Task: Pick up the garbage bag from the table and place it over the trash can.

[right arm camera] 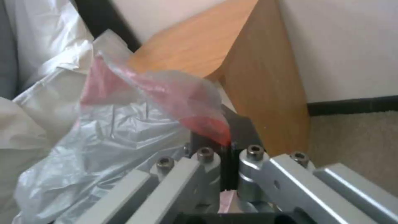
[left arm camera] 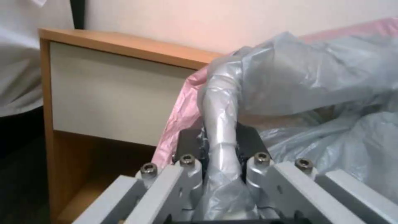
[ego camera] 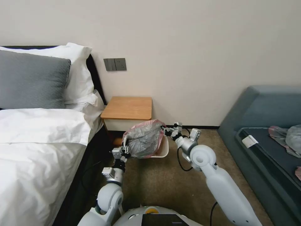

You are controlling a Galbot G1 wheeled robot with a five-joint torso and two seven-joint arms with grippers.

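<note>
Jaws on both arms are clamped onto the garbage bag [ego camera: 145, 138], one at each side of its mouth. On the robot's left, the left gripper [ego camera: 124, 150] pinches a twisted rope of grey film; the left wrist view shows that strand [left arm camera: 219, 124] running straight down between the two dark pads [left arm camera: 187, 143], which press it from either side. On the robot's right, the right gripper [ego camera: 165, 129] holds the opposite edge, and in the right wrist view its pads [right arm camera: 242, 130] meet on a thin pinkish-red corner of the film [right arm camera: 205, 124].

Between the two grippers the bag hangs spread out, crumpled and translucent grey with a pink tint along its upper rim. It sits over the trash can [ego camera: 163, 150], covering most of the opening; a strip of the beige rim and some of the inner wall show on the robot's right side of the bag. The bin stands on the brown carpet [ego camera: 163, 182] just in front of the counter [ego camera: 128, 108].

That counter, a small wooden nightstand with a white drawer front [left arm camera: 112, 93], stands against the wall between the bed [ego camera: 37, 138] and the blue-grey sofa [ego camera: 263, 125]. On the sofa seat, well apart from the bin, lies another wad of greyish plastic with pink fringe [ego camera: 287, 136], beside a small white card [ego camera: 250, 141].
</note>
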